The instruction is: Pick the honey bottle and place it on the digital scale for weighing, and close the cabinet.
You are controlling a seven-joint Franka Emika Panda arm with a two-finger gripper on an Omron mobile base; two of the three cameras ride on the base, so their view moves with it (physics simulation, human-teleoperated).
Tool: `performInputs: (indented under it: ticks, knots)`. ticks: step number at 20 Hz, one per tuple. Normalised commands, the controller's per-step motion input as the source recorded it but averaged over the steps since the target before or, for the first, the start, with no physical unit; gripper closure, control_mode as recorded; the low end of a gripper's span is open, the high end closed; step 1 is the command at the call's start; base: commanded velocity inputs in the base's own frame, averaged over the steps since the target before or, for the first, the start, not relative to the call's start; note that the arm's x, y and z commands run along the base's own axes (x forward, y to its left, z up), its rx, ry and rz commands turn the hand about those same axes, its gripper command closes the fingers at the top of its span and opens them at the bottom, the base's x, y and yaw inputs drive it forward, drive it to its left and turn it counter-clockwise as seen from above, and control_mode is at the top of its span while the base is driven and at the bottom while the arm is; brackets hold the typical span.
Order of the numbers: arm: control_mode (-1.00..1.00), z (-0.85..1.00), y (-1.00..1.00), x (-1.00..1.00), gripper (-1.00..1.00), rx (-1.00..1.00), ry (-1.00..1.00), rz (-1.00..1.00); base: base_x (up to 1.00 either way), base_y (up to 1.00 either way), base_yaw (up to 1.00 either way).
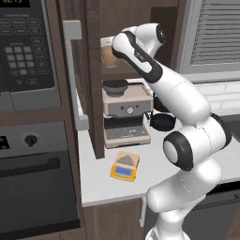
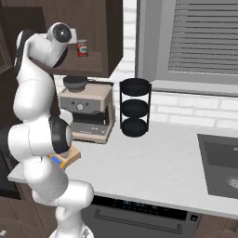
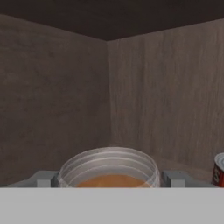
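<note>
The gripper (image 3: 109,183) is seen with jaws apart, one finger (image 3: 43,179) either side of the jar (image 3: 109,168) on the cabinet (image 1: 93,28) shelf. A level, centred squeeze is advised, clear of the can (image 3: 218,169); the scale (image 1: 124,166) waits on the bench (image 1: 93,178).

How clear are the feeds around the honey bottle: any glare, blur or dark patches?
Hand view: honey bottle soft-edged, cropped at the bottom, cabinet interior dim. Left base view: bottle partly behind the arm, low resolution, no glare. Right base view: cabinet underside shadowed, red can readable.
</note>
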Motion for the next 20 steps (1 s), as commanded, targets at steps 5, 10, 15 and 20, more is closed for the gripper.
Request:
performInputs:
  ticks: [5, 10, 15, 20]
  knots:
    - [-1.0, -0.11, 0.01, -0.12, 1.0, 0.0, 0.0, 0.0, 0.0, 0.0, 0.0]
    - [-1.0, -0.01, 0.0, -0.76, 1.0, 0.03, -0.15, 0.0, 0.0, 0.0, 0.0]
    - [-1.0, 0.0, 0.0, -1.0, 1.0, 0.01, -0.19, 0.0, 0.0, 0.0, 0.0]
    - [-1.0, 0.0, 0.01, -0.95, 1.0, 0.0, -0.14, 0.0, 0.0, 0.0, 0.0]
